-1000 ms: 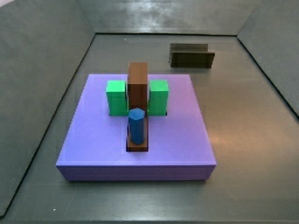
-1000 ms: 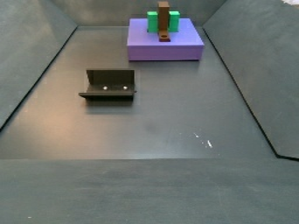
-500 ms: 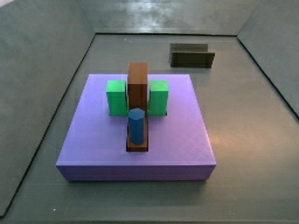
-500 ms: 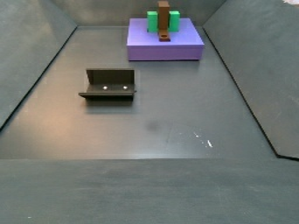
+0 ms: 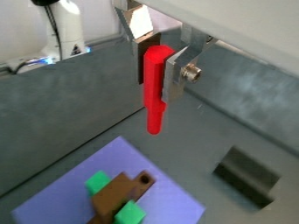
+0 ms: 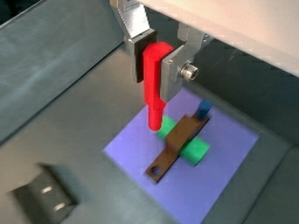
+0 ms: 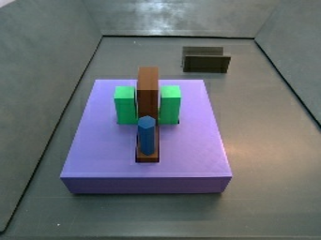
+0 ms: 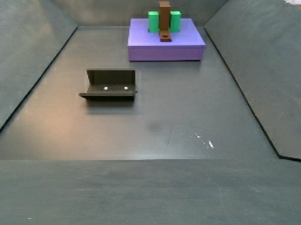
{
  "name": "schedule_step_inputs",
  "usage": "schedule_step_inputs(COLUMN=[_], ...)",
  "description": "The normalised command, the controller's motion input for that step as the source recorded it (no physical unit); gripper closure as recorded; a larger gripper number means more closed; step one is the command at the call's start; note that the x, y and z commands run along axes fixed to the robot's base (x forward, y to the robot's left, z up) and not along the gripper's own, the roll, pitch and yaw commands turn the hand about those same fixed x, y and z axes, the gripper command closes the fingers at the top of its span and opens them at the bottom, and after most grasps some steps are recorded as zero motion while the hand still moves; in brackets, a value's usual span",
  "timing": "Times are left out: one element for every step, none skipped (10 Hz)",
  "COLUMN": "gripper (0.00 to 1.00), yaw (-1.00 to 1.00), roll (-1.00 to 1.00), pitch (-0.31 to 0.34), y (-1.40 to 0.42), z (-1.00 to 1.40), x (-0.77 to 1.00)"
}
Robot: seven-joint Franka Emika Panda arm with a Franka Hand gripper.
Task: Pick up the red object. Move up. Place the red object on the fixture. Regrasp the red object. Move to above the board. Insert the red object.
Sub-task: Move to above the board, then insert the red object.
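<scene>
In both wrist views my gripper (image 5: 156, 66) (image 6: 153, 66) is shut on the red object (image 5: 155, 92) (image 6: 153, 87), a thin bright-red peg hanging point down, high above the board (image 5: 70, 194) (image 6: 228, 166). The purple board carries two green blocks, a long brown slotted block (image 7: 148, 101) and an upright blue peg (image 7: 146, 134). The board also shows in both side views (image 7: 189, 155) (image 8: 186, 46). The dark fixture (image 8: 109, 85) (image 7: 206, 60) stands on the floor apart from the board. The gripper and the red object do not show in either side view.
Grey walls (image 7: 56, 84) ring the dark floor (image 8: 153, 123) on all sides. The fixture also shows in both wrist views (image 5: 247, 175) (image 6: 45, 200). A white stand with cables (image 5: 59, 31) sits beyond the wall.
</scene>
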Motion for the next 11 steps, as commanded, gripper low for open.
schedule_step_inputs(gripper=[1.0,1.0,1.0,1.0,1.0,1.0,1.0,1.0,1.0,1.0,1.0], yaw=[-0.01,-0.01,0.0,0.0,0.0,0.0,0.0,0.0,0.0,0.0,0.0], roll=[-0.53,-0.37,0.0,0.0,0.0,0.0,0.0,0.01,0.01,0.0,0.0], pitch=[-0.005,-0.016,0.0,0.0,0.0,0.0,0.0,0.0,0.0,0.0,0.0], y=[0.02,0.02,0.0,0.0,0.06,0.12,0.11,0.12,0.13,0.11,0.09], z=[-0.01,-0.01,-0.14,-0.28,-0.49,-0.57,-0.55,-0.54,-0.56,-0.6,-0.66], x=[-0.05,-0.04,0.0,0.0,0.04,0.13,0.1,0.12,0.12,0.09,0.08])
